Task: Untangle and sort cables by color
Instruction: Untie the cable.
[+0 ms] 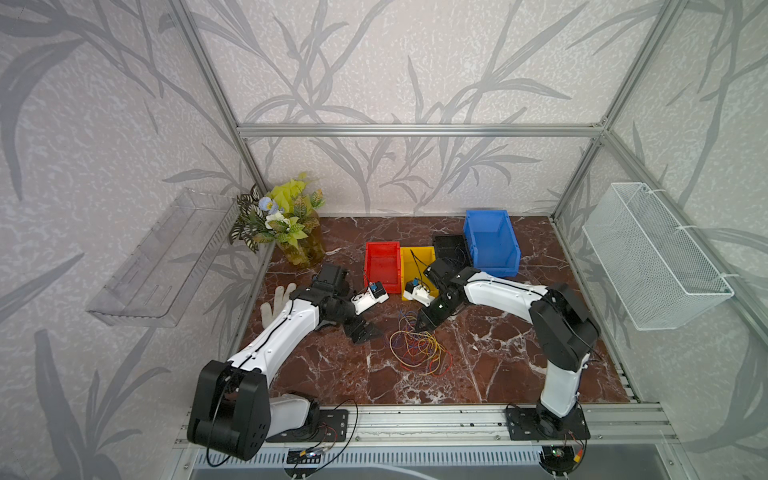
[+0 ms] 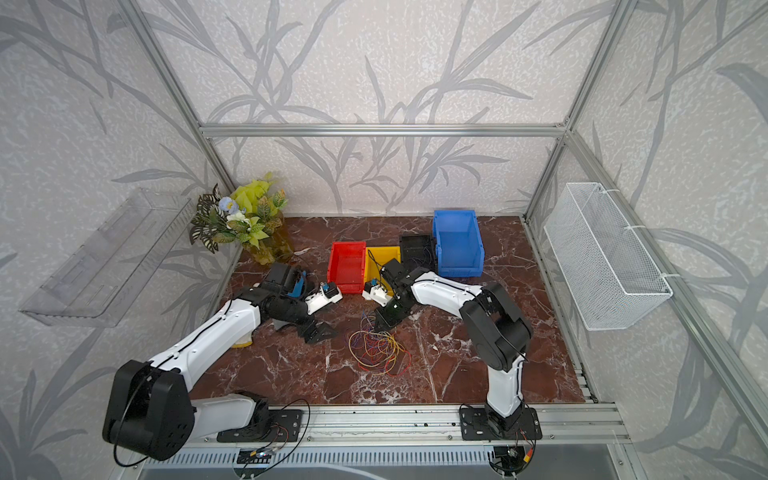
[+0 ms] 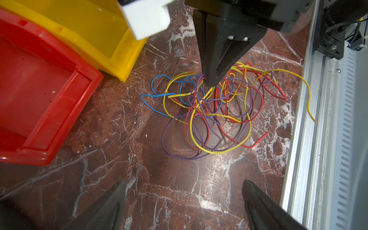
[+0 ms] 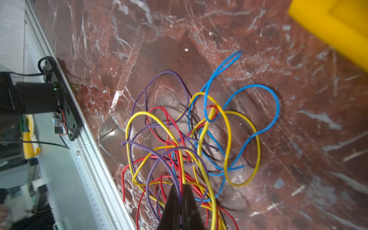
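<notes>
Just beyond cables (image 1: 417, 347), red bin (image 1: 382, 266) adjoins yellow bin (image 1: 409, 270).

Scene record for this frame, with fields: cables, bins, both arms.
cables: one tangled pile, red, yellow, blue and purple, on the table
bins: red bin, yellow bin, black bin, blue bin, side by side behind the pile
left gripper: jaws open, empty, beside the pile
right gripper: jaws shut on strands at the pile's edge; which colour unclear
</notes>
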Tool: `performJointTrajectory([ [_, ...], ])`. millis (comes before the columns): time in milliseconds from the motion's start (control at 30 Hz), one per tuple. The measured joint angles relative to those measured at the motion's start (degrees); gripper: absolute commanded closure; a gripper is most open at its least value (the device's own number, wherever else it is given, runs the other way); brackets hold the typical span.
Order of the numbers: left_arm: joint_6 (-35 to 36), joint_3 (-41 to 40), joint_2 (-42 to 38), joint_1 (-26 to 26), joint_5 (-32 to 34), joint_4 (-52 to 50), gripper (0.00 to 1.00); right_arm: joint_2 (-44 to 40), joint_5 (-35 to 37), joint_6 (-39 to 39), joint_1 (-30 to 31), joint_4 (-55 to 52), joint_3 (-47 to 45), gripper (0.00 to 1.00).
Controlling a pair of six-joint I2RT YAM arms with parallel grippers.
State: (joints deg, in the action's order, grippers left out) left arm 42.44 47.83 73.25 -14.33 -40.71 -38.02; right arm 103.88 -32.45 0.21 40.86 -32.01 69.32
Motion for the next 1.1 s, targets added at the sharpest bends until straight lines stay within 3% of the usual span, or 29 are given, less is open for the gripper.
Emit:
performJointTrajectory([
  [200, 0.1, 2.8, 1.7, -2.1, -5.2, 0.9, 0.07, -13.6, 2.2, -2.8, 2.2, 9.4, -5.4, 1.0],
  [400, -3.9, 5.6, 5.5, -4.4, -8.8, 8.6, 0.11, -16.7, 4.4, -3.8, 2.8, 15.1, -7.1, 1.0],
  [567, -6.8, 5.6, 8.8, -5.4, -10.2, 13.1, 0.49, -17.5, 5.4, -3.9, 3.0, 16.7, -9.2, 1.0],
  [600, -7.1, 5.6, 9.2, -5.6, -10.5, 13.6, 0.66, -17.7, 5.5, -3.9, 3.1, 16.9, -9.6, 1.0],
  [633, -7.5, 5.6, 9.5, -5.8, -10.8, 13.7, 0.92, -18.0, 5.6, -3.9, 3.1, 17.1, -9.8, 1.0],
  [667, -7.4, 5.6, 9.7, -6.1, -11.1, 13.8, 1.0, -18.1, 5.8, -3.8, 3.1, 17.4, -9.9, 1.0],
  [733, -7.1, 6.0, 9.9, -6.3, -11.5, 13.1, 1.0, -18.5, 6.4, -3.7, 3.1, 17.9, -10.3, 1.0],
  [867, -5.6, 9.8, 10.1, -6.2, -11.7, 8.9, 1.0, -19.3, 7.9, -3.5, 3.0, 18.4, -11.1, 0.76],
  [1000, -3.4, 14.1, 9.2, -6.3, -12.2, 5.5, 1.0, -19.5, 6.8, -3.2, 3.1, 18.6, -13.3, 0.41],
  [1100, -2.5, 15.3, 8.1, -6.3, -12.7, 3.2, 1.0, -19.5, 5.2, -2.7, 3.1, 18.8, -15.5, 0.38],
])
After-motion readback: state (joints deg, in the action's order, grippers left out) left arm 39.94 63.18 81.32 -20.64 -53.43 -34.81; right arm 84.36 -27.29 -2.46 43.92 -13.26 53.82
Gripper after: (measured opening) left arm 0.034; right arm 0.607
